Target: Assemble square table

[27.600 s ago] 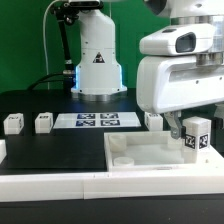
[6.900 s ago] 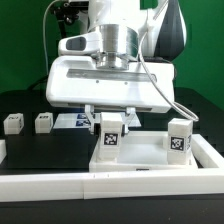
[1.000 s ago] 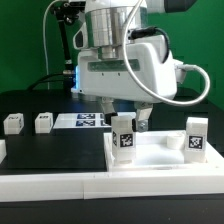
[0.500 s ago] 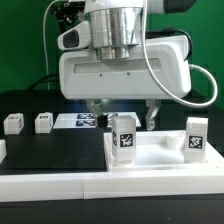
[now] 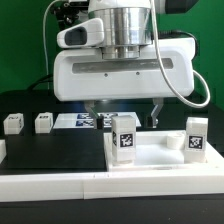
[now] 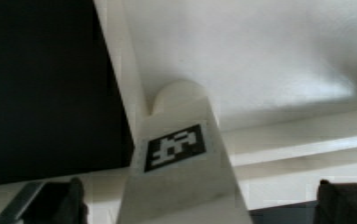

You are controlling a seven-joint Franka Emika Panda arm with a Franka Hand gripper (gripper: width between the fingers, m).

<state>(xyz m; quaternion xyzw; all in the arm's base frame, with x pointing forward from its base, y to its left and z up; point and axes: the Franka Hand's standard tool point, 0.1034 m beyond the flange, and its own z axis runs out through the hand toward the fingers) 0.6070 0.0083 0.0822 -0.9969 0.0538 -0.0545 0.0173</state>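
White leg (image 5: 124,138) stood upright under the open pincer (image 5: 125,113).
Nothing is gripped: the fingers (image 5: 155,116) are spread wide beside it. The leg is planted on the square slab (image 5: 150,162), at the corner toward the exterior view's left, its long axis vertical and in line with the pincer, so closing the fingers on it is probably called for. A second leg (image 5: 196,138) is seated toward that view's right.

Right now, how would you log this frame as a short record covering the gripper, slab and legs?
gripper: open, over an upright leg, not gripping it
square slab: lying flat, rim up
second upright leg: standing on the slab, toward the exterior view's right
loose legs: two, on the table at the exterior view's left
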